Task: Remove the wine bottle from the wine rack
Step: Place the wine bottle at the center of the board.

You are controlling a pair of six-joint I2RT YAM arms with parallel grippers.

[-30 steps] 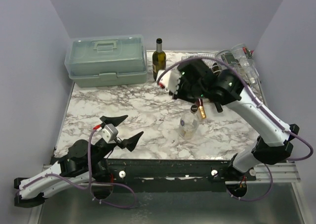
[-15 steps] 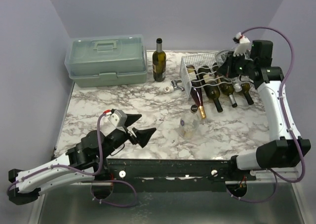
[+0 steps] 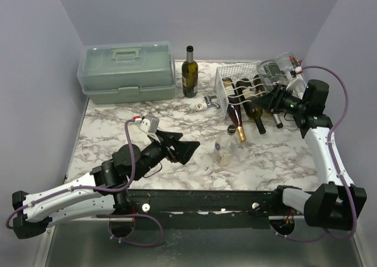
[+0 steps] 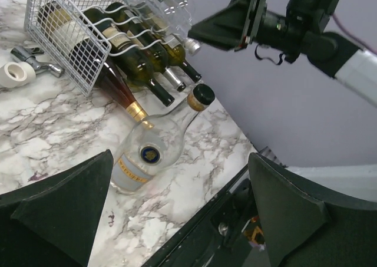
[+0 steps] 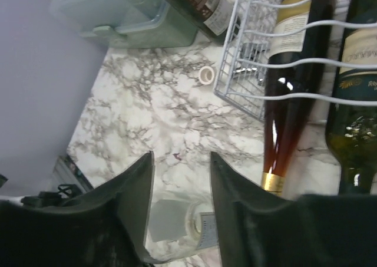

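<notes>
Marble-patterned table (image 3: 118,125) w/ lilac walls on three sides.

Back L: pale green toolbox (image 3: 128,71), lid shut, contents not discernible. A dark upright bottle (image 3: 189,72) stands just beside its R end.

Back R: white wire rack (image 3: 227,87) holding a row of wine bottles (image 4: 138,66). They lie on their sides under the wavy wires, necks poking out of the near side. At the L end of the row, an amber bottle (image 5: 283,119) w/ gold foil reaches furthest onto the table. A clear bottle (image 3: 275,69) lies tilted on top of the rack at its far R corner.

By the rack's L wall: roll of tape (image 3: 201,106) and small metal part (image 3: 212,101), both on the table. A flask-shaped bottle (image 4: 150,155), clear w/ dark cap, stands upright in front of the rack, its neck just beside the amber bottle's foil.

R gripper (image 3: 270,99) hovers at the necks on the rack's R side, fingers (image 5: 132,208) partway apart, nothing between them. L gripper (image 3: 182,146) hangs over the near-centre table, fingers spread wide, holding nothing.
</notes>
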